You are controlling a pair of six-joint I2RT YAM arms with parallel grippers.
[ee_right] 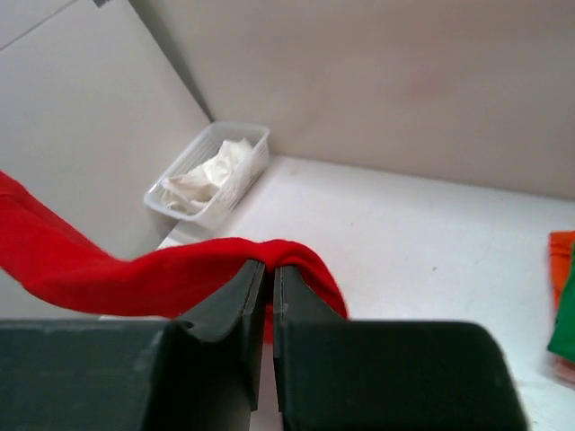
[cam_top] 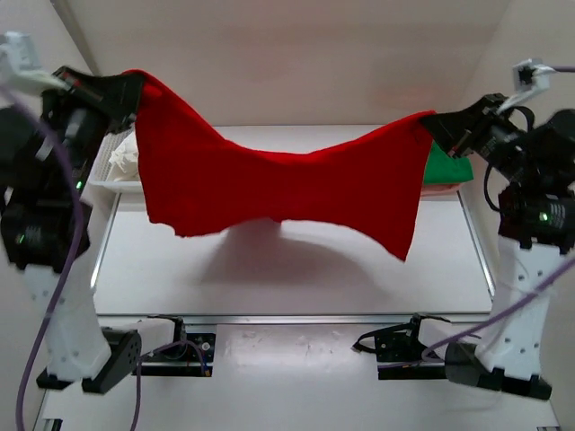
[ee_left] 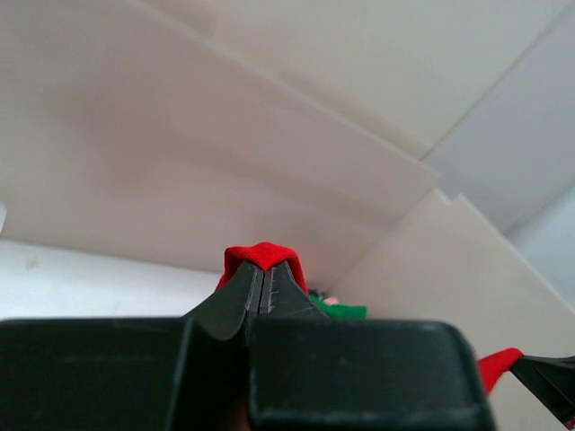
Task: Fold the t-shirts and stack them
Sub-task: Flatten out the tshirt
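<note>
A bright red t-shirt [cam_top: 278, 184] hangs spread in the air above the table, sagging in the middle. My left gripper [cam_top: 133, 90] is shut on its upper left corner, and my right gripper [cam_top: 429, 124] is shut on its upper right corner. In the left wrist view the red cloth [ee_left: 260, 256] bulges over the pinched left gripper [ee_left: 264, 269]. In the right wrist view the right gripper [ee_right: 269, 268] clamps a red fold [ee_right: 180, 269]. Folded t-shirts lie at the back right: green [cam_top: 446, 169] in the top view, green [ee_right: 566, 314] on top of orange [ee_right: 561, 256] in the right wrist view.
A clear plastic bin [cam_top: 115, 176] with crumpled white cloth [ee_right: 211, 175] stands at the back left of the white table [cam_top: 269, 269]. Beige walls close in behind and on both sides. Cables trail along the near edge by the arm bases.
</note>
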